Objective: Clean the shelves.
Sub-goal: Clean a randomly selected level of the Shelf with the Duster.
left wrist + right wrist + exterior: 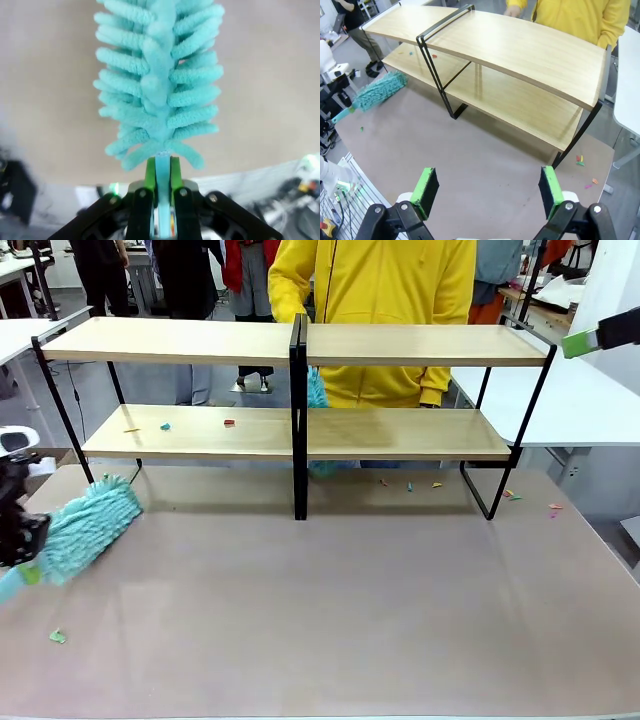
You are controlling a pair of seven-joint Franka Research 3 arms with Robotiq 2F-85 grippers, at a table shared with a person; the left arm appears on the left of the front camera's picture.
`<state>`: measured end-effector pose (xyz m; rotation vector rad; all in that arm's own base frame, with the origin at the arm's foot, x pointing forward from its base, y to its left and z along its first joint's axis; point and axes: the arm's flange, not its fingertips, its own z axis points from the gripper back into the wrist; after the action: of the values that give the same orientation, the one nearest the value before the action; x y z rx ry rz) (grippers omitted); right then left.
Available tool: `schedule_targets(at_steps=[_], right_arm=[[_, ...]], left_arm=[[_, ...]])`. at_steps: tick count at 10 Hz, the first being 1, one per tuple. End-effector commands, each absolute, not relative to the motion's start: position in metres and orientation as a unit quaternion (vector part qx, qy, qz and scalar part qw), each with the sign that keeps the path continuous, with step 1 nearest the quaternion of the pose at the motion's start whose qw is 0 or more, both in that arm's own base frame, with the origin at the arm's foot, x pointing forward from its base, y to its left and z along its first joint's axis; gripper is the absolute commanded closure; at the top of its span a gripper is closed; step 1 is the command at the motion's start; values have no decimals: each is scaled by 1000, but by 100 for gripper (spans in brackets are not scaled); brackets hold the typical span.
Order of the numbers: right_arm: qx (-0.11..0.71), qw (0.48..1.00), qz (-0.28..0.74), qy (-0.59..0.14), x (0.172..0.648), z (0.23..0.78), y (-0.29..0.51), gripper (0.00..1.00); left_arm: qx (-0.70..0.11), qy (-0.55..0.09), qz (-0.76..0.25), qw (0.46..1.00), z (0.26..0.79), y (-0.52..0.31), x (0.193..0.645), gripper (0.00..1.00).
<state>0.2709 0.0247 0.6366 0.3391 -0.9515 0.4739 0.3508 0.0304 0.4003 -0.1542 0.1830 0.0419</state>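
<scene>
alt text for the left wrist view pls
The left jaws are shut on the thin handle of a teal duster, seen from just behind. Its fluffy head points away over the beige table.

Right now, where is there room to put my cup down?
The table is bare in the middle, between the shelves and the near edge. Both top boards are bare too. Crowded: the duster at the left, scraps on the lower left board.
</scene>
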Motion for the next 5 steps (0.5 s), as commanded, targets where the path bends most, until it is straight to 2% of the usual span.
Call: schedule_targets(at_steps=[1,3,5], right_arm=[[162,848,225,-452,271,637,25,0],[162,848,225,-452,271,637,25,0],[162,848,225,-452,271,637,25,0]], left_arm=[[-56,134,0,989,421,59,309,88],[-61,154,4,986,437,96,279,88],[-162,88,-80,980,457,122,252,88]])
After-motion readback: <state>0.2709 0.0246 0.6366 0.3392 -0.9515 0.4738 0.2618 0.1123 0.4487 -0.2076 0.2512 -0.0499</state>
